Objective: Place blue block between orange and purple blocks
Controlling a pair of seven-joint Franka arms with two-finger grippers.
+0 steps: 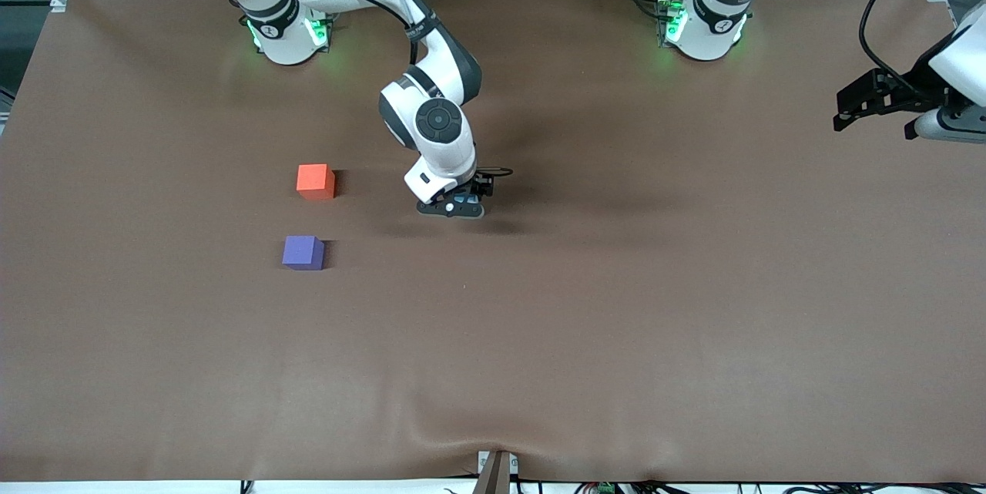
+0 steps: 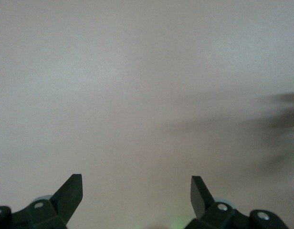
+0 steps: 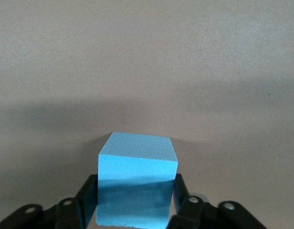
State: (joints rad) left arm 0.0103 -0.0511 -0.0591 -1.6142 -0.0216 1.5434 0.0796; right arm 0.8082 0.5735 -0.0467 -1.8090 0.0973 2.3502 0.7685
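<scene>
Right gripper [image 1: 454, 206] down low over the middle of the table [image 1: 616, 309], fingers [image 3: 183, 200] closing on two opposite faces of the blue block [image 3: 136, 183]. Block upright and square between the pads in the right wrist view, top face lit, the lower part of the near face in shade. In the front view only a sliver of blue [image 1: 464, 200] visible under the white wrist, well apart from the other two cubes, toward the left arm's end of the table from them.

Orange block [image 1: 316, 181] flat on the table toward the right arm's end. Purple block [image 1: 303, 253] nearer to the front camera than the orange one, close to in line with it, with a strip of bare brown cover between the two. Neither touched by anything.

Left gripper [image 1: 866, 101] parked up at the left arm's end of the table, arm waiting. Spread wide in the left wrist view, fingertips [image 2: 73, 191] well apart and holding nothing, only plain table surface below.
</scene>
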